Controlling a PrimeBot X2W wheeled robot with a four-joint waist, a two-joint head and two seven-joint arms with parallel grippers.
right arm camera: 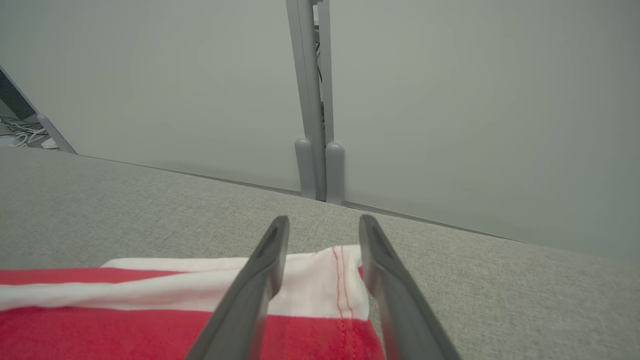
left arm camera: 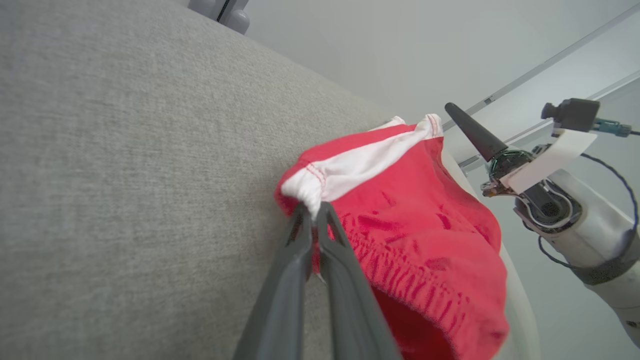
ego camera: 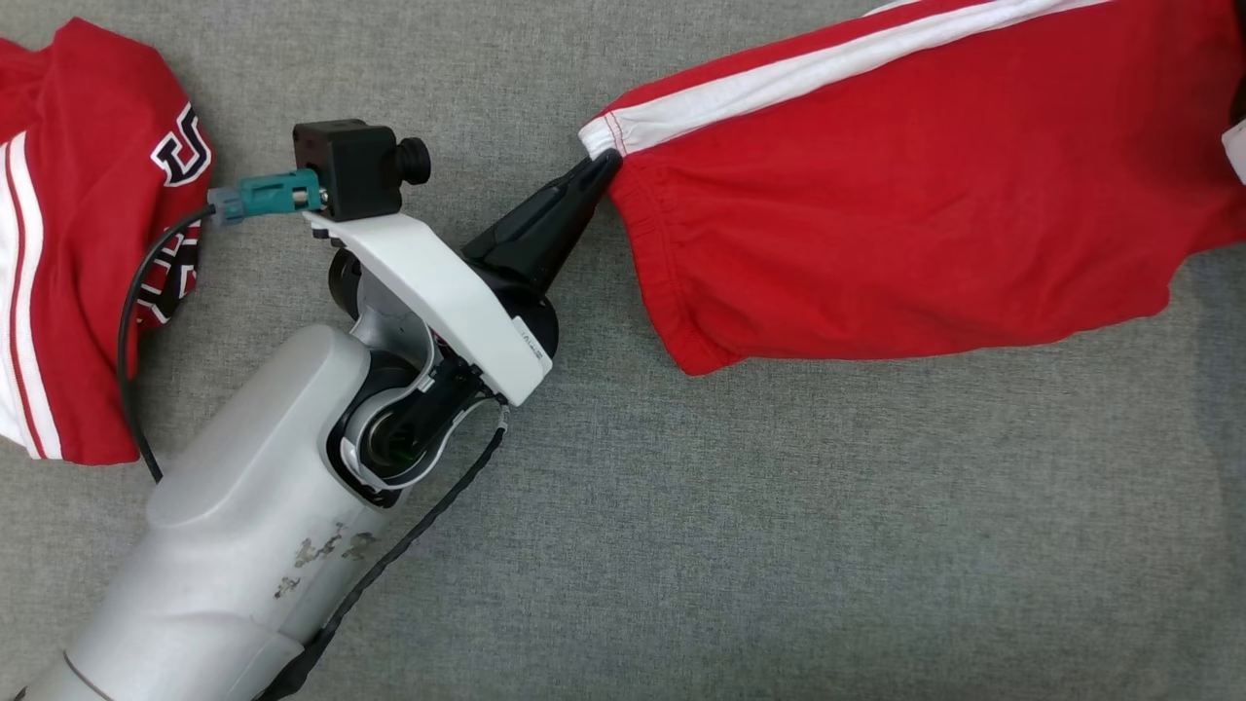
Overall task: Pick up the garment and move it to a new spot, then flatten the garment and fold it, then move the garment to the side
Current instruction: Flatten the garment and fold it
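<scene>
The garment (ego camera: 925,195) is red with a white side stripe and a gathered hem, and it lies spread toward the upper right of the grey cloth surface (ego camera: 779,535). My left gripper (ego camera: 608,161) is shut on its near white-striped corner. In the left wrist view the two fingers pinch that corner (left arm camera: 312,210) of the garment (left arm camera: 425,225), which bunches up behind them. My right gripper (right arm camera: 325,222) is open, its fingers standing either side of another white hem corner of the garment (right arm camera: 150,330) without holding it. The right gripper (left arm camera: 457,115) also shows beyond the garment, raised above the cloth.
A second red piece of clothing (ego camera: 88,243) with white stripes and black-and-white lettering lies at the left edge. A grey post (right arm camera: 317,100) stands against the pale wall past the far edge of the surface. Bare grey cloth stretches along the front.
</scene>
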